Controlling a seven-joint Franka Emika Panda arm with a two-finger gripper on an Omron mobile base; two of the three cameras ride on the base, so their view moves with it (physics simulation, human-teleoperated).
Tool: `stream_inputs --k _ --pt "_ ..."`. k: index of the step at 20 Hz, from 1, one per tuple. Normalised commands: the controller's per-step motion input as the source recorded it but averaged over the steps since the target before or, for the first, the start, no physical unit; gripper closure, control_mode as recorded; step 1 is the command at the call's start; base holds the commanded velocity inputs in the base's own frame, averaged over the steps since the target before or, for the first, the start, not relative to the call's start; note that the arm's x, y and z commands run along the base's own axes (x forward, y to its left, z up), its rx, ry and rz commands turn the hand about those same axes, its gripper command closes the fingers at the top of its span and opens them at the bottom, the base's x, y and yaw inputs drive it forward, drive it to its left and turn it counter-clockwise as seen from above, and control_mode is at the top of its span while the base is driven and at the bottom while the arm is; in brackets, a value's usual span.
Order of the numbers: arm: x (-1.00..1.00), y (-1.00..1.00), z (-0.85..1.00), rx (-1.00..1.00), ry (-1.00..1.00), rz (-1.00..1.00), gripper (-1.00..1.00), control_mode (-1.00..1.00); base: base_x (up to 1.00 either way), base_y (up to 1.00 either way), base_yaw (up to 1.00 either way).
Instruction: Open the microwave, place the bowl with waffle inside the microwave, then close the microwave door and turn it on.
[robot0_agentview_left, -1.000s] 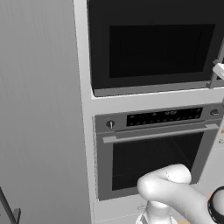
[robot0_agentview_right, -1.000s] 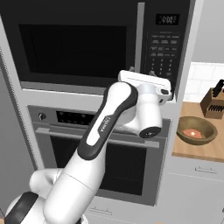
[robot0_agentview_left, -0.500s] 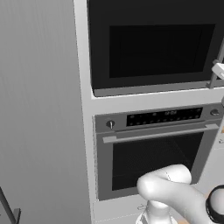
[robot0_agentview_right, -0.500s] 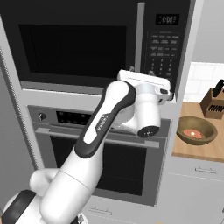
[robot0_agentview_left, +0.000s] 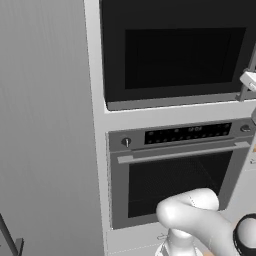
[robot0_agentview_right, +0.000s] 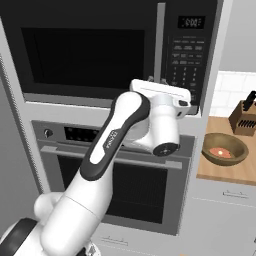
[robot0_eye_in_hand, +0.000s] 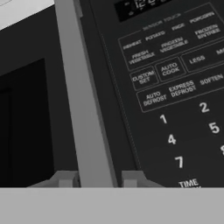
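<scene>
step: grasp handle | my gripper (robot0_eye_in_hand: 99, 179) jaws straddle the microwave door (robot0_agentview_right: 90, 50) bar handle (robot0_eye_in_hand: 81, 100), not visibly clamped | bowl with waffle (robot0_agentview_right: 224, 149) on counter, right | risk: pads slip off the smooth bar when pulling

One microwave (robot0_agentview_right: 100, 50) upper frame; one oven (robot0_agentview_right: 120, 175) below; one bowl (robot0_agentview_right: 225, 149) and one knife block (robot0_agentview_right: 245, 116) at right; one gripper (robot0_eye_in_hand: 98, 178).
</scene>
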Motion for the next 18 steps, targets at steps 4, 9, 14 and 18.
stream_inputs --k 4,9,14,18 --pt "-0.74 0.00 0.00 0.00 -0.07 0.01 1.00 -1.00 0.00 0.00 0.00" --pt "-0.99 0.06 0.05 0.00 -0.10 0.01 1.00 -1.00 0.00 0.00 0.00" --pt "-1.00 0.22 0.10 0.00 -0.01 -0.01 1.00 -1.00 0.00 0.00 0.00" --pt "-1.00 0.28 0.28 0.00 0.00 -0.05 1.00 -1.00 0.00 0.00 0.00"
